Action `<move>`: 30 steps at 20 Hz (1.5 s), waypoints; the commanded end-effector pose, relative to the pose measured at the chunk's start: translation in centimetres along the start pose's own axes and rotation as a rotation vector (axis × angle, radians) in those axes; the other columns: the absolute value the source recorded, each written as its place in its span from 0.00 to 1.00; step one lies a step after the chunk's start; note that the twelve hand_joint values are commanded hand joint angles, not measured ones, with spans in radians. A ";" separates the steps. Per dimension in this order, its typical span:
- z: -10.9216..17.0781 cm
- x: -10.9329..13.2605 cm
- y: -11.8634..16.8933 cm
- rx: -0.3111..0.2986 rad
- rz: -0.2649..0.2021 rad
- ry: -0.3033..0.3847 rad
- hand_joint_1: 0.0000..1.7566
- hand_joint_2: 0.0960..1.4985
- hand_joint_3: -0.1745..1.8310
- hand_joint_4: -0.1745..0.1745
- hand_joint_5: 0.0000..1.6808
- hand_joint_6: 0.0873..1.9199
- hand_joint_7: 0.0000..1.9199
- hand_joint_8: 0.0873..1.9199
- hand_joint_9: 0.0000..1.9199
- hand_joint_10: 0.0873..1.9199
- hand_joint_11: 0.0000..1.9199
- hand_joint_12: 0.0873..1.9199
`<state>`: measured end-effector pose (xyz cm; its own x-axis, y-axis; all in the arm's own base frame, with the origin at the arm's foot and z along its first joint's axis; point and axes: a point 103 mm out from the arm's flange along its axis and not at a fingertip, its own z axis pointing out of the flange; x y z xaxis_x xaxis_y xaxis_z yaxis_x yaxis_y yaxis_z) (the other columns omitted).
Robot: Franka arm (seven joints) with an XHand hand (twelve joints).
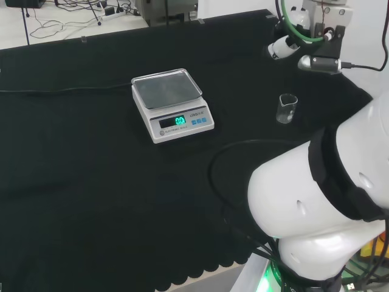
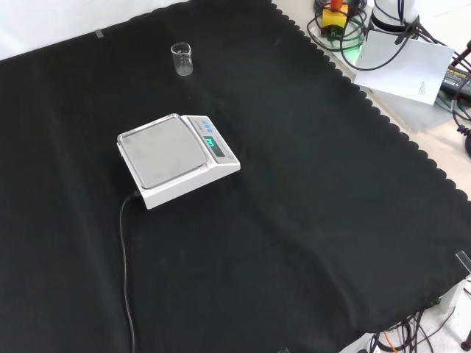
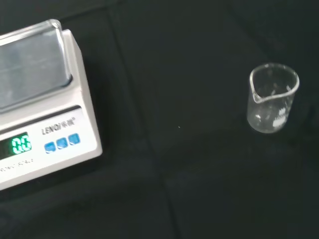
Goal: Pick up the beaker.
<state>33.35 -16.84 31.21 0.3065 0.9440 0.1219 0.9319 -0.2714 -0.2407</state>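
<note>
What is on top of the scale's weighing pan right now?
Nothing: the scale has a bare metal pan. The beaker stands upright on the cloth, apart from it. Whatever is under the scale is hidden.

Head, front and close wrist views, all on scale (image 1: 172, 103) and beaker (image 1: 287, 108).

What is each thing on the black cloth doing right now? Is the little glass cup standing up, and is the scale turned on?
beaker: upright on the cloth, looks empty, standing apart from the scale, nothing holding it.
scale: switched on, green display lit, weighing pan bare.
scale's cable: lying slack on the cloth, running from the scale off the cloth's edge.
black cloth: spread flat over the bench, with a few soft creases.
</note>
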 end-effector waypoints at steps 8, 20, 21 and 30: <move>5.0 -2.9 6.0 0.072 0.023 0.052 0.38 0.71 0.00 0.50 0.29 0.05 0.18 0.28 0.21 0.37 0.00 0.77; 7.6 -6.4 10.3 0.039 0.053 0.080 0.39 0.71 0.00 0.48 0.28 0.05 0.18 0.29 0.21 0.37 0.00 0.76; 7.5 -6.6 10.8 0.047 0.053 0.085 0.39 0.71 0.00 0.48 0.28 0.05 0.18 0.29 0.21 0.37 0.00 0.76; 8.3 -7.7 13.6 0.099 0.041 0.117 0.40 0.71 0.00 0.48 0.28 0.05 0.18 0.29 0.21 0.37 0.01 0.76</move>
<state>40.66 -23.69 29.22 0.3185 0.9349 0.1568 0.9456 -0.3017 -0.1219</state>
